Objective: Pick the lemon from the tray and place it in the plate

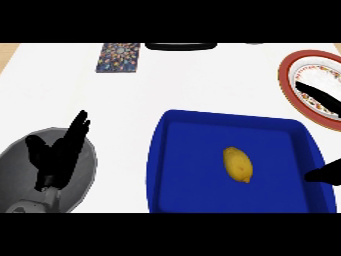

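**Lemon untouched in the tray, right robot hand open at the frame's right edge**

The chief risk from here, as I judge it, comes from the shape of the small yellow oval lemon [237,164]. It lies on its side on the smooth floor of the deep-blue rectangular tray [191,150], and fingers that close off-centre could roll it towards a wall instead of catching it. The tray's raised right wall is a second hazard. The right robot hand [334,106] must come in over that wall, and a low approach could knock the tray and slide it across the white bench [202,80]. The white round plate with a red rim and a patterned band [317,75] sits at the upper right of the frame, just beside the tray's far right corner and partly cut by the frame edge. A release too near its rim could let the lemon roll off onto the bench.

The right robot hand is open and holds nothing. Its fingers stretch across the plate, and its thumb shows over the tray's right rim at the lower right. The lemon lies a little right of the tray's middle, left of that thumb and below and left of the fingers, apart from both.

The left robot hand [55,157] at the lower left is open as well. It rests with fingers upright over a grey round bowl [7,172], well apart from the lemon
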Robot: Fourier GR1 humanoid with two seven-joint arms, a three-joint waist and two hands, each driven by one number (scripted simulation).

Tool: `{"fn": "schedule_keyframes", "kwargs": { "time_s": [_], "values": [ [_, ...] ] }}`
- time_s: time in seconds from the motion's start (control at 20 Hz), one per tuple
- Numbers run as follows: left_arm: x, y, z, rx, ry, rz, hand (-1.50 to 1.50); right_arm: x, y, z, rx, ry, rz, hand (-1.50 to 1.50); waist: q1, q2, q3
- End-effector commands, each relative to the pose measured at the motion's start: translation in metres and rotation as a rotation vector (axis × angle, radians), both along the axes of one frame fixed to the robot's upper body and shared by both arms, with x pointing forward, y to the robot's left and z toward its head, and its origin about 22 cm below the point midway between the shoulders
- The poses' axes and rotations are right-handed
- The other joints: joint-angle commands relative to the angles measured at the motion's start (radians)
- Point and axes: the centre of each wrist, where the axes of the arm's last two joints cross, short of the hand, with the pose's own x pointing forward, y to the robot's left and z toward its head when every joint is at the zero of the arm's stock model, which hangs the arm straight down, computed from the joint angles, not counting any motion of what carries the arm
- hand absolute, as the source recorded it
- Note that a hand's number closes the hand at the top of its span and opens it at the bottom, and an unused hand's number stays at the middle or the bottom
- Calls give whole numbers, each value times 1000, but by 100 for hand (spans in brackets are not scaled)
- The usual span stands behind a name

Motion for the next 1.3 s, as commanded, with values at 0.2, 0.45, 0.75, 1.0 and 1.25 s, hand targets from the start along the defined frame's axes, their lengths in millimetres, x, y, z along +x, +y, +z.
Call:
{"fn": "schedule_keyframes", "kwargs": {
  "time_s": [0.2,0.45,0.75,1.0,1.25],
  "values": [
    [-25,-10,-38,-33,118,0,0,-12,53,-13,-103,53,-35,-150,6,11,-10],
    [-21,8,-23,-28,130,-12,0,-28,78,-31,-166,124,-22,-150,8,10,-9],
    [-15,-16,-32,-27,114,-21,0,-24,101,-43,-141,181,-1,-150,7,11,-9],
    [-17,-27,-27,-40,129,-22,0,-37,94,-55,-153,165,-2,-150,-2,9,-9],
    [-10,-17,-36,-37,115,-20,0,-29,110,-64,-251,159,-40,-150,0,13,-10]
  ]
}}
